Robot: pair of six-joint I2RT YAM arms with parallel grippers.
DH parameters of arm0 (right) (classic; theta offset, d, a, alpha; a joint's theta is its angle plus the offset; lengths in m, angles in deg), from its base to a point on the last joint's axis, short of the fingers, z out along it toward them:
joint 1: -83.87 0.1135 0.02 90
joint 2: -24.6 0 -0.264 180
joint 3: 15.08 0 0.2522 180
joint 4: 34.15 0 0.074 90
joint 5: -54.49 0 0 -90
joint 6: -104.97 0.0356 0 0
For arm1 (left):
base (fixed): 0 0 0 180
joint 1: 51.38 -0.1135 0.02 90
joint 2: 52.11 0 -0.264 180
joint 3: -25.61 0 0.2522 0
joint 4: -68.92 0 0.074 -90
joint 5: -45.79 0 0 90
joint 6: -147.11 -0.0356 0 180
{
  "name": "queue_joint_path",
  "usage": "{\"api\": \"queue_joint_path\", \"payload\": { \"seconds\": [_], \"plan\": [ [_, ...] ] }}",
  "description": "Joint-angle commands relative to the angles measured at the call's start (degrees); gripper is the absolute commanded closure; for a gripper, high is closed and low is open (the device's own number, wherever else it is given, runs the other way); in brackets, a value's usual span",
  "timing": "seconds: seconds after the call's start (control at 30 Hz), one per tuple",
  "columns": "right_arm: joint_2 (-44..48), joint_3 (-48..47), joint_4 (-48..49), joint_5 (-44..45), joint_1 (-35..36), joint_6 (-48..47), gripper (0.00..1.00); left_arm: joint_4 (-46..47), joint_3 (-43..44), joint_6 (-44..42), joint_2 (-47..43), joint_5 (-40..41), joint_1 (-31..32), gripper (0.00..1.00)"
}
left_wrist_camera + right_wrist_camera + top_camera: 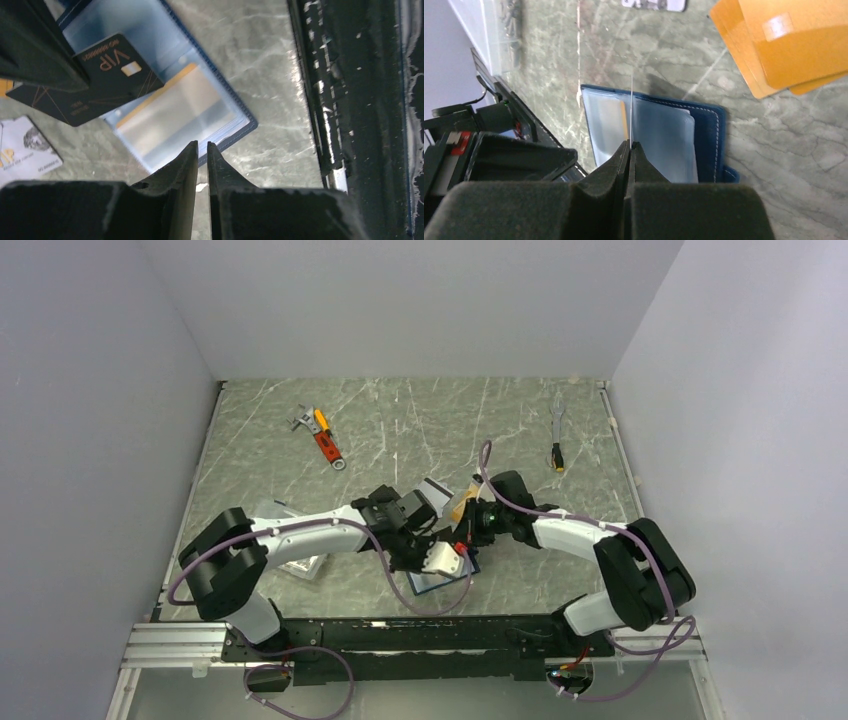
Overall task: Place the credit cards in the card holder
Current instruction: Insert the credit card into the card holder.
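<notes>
Closest in, L gripper (201, 146) sat w/ fingers almost pressed together, only a slim gap, tips at the near edge of the card holder (711, 140); I couldn't tell if it pinched anything. Holder lay open on the counter (420, 430), clear pockets up. R gripper (629, 146) was clamped tight on the black card (107, 75), held over those pockets. Silver-white card (25, 147) & orange-gold card (794, 45) lay flat just beyond. Far back: orange-handled wrench (322, 435).

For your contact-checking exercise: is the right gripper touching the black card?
Touching. The right wrist view shows the right gripper shut on the black card, which is pinched edge-on between its jaws.
</notes>
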Motion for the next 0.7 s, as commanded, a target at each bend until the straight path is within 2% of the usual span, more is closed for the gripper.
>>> {"api": "queue_joint_path", "payload": {
  "seconds": [0.0, 0.2, 0.47, 0.67],
  "plan": [
    [0.3, 2.6, 5.0, 1.8, 0.0, 0.0, 1.00, 1.1, 1.7, -0.8, 0.9, 0.3, 4.2, 0.81],
    [2.2, 7.1, 8.2, 2.3, 0.1, 2.8, 1.00, 2.5, 1.2, -2.0, 3.2, 4.5, 9.4, 0.80],
    [9.3, 13.0, 9.3, 4.8, 0.3, 6.9, 1.00, 5.6, -5.8, -3.8, 1.2, 13.0, 9.2, 0.84],
    [10.9, 13.8, 11.0, 4.5, 0.4, 8.4, 1.00, 3.7, -6.1, -2.3, -0.6, 10.8, 7.9, 0.86]
  ]
}}
